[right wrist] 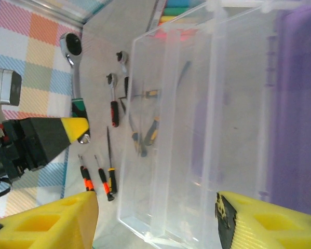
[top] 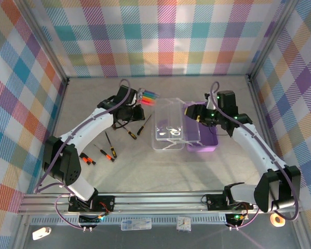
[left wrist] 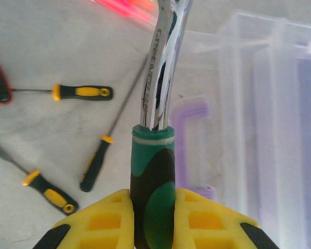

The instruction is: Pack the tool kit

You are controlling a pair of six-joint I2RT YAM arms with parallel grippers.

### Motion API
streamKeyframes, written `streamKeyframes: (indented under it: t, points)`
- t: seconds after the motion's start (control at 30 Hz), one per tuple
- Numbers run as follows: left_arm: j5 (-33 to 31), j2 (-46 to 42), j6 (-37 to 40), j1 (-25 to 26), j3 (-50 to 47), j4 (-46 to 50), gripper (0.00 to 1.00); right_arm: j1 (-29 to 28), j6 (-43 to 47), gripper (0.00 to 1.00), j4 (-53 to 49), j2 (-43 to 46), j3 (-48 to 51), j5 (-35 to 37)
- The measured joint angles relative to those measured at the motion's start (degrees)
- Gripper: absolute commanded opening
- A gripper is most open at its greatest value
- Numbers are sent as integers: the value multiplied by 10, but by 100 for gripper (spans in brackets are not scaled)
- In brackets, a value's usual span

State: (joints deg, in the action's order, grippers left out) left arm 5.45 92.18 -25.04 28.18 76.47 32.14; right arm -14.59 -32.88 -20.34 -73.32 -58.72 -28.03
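At the left, several screwdrivers (top: 109,148) were seen lying loose on the worktop (top: 145,171), apart from the box. Beyond them, near the markers (top: 149,96), the left gripper (left wrist: 152,196) was closed narrowly on the green-and-black grip of a ratchet (left wrist: 163,78), whose chrome shaft was pointed away from the fingers (left wrist: 98,218). Whether its head was resting on anything could not be told. In the middle, the clear lid (top: 168,124) was laid open, joined on its right to the purple base (top: 207,142). The kit was thus placed centre-right on the worktop. Over the far end of the base, near the hinge, the right gripper (right wrist: 155,207) was held wide, with nothing gripped between its pads (right wrist: 56,223).

The step in hand was judged to be the carrying of the ratchet to the right gripper, to be handed over. It would be done well if the ratchet were kept high enough to pass over the lid's walls and turned so that the right gripper could take it. Once handed over, it should be lowered close to the floor of the base before being let go. The right gripper would best be brought to meet the left one and closed on the ratchet before the left let go, so that the arms were not crossed.
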Motion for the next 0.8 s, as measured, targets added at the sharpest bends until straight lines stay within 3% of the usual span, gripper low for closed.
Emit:
streamKeyframes:
  t: [0.43,0.8]
  points:
    - [42,0,0,98,14,-68,0,-63,-47,62,66,-100,-79,-18]
    - [61,0,-2,133,14,-89,0,-74,-76,47,86,-165,-107,-21]
